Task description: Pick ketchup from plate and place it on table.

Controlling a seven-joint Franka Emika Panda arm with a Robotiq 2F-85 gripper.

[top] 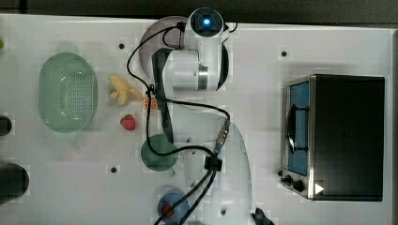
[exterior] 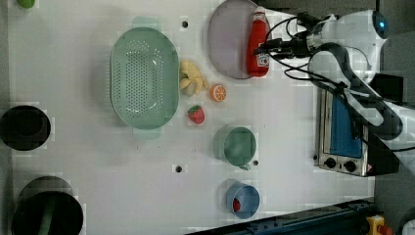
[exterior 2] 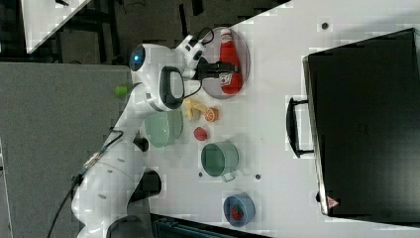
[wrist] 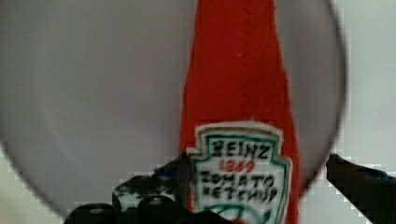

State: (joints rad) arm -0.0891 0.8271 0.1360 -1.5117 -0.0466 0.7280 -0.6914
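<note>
We see the black two-fingered gripper point(wrist: 252, 186) spread wide, one finger on each side of the red ketchup bottle point(exterior: 258, 44) with its white cap and label, gripping nothing. The bottle lies flat on the round mauve-grey plate point(exterior: 227, 39), near the edge of the white table point(exterior: 293, 147).

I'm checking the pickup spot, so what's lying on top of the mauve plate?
A Heinz ketchup bottle lies on the plate, the open gripper beside its label. The plate beneath the bottle is only partly covered.
</note>
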